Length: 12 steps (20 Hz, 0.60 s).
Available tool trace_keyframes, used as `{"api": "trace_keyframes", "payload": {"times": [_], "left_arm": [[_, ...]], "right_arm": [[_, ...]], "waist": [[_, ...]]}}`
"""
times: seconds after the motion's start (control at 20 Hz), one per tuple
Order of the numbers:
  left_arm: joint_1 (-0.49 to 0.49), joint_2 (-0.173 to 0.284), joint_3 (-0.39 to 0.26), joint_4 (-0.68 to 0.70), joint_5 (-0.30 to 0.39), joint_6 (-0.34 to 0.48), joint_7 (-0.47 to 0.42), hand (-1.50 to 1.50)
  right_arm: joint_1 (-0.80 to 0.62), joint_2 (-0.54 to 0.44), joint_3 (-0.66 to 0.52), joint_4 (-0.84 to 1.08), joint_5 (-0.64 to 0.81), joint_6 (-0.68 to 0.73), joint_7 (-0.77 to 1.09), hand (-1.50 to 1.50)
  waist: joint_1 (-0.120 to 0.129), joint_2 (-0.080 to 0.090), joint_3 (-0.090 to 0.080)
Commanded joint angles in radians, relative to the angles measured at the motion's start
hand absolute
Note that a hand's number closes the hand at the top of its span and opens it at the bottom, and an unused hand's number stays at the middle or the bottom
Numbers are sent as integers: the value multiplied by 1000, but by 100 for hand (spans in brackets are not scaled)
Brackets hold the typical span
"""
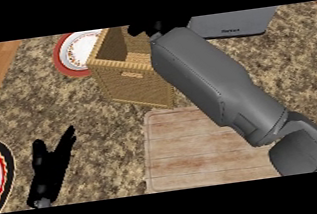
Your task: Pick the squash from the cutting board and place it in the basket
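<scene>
Right arm stretched over the basket (131,77); cutting board (197,149) bare.

From my station I see no squash: none lies on the wooden board at near centre, so I judge it is either in the right hand (145,29) or already down inside the wicker basket, which sits just beyond the board. That hand shows only as dark fingers at the basket's far rim, with the forearm covering the rest; I cannot tell whether it is spread, closed or clamped on anything. I would expect a squash to be stiff, fairly heavy and smooth-skinned, best taken around its middle. My left hand (50,168) rests at near left, fingers straight and apart, holding nothing, well apart from the board.
</scene>
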<state>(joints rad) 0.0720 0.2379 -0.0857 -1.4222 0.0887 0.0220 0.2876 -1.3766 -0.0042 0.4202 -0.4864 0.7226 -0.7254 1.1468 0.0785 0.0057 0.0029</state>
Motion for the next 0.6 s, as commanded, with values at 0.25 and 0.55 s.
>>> {"api": "trace_keyframes", "payload": {"times": [0.25, 0.55], "left_arm": [[-17, -14, 20, 63, -8, 5, -13, 0], [52, -35, 23, 33, -5, 25, -26, 0]], "right_arm": [[-14, 4, 176, -56, -13, -32, 245, -150], [-35, 4, 71, -49, 40, -145, 227, -150]], "waist": [[-21, -1, -5], [-71, -12, -4]]}}
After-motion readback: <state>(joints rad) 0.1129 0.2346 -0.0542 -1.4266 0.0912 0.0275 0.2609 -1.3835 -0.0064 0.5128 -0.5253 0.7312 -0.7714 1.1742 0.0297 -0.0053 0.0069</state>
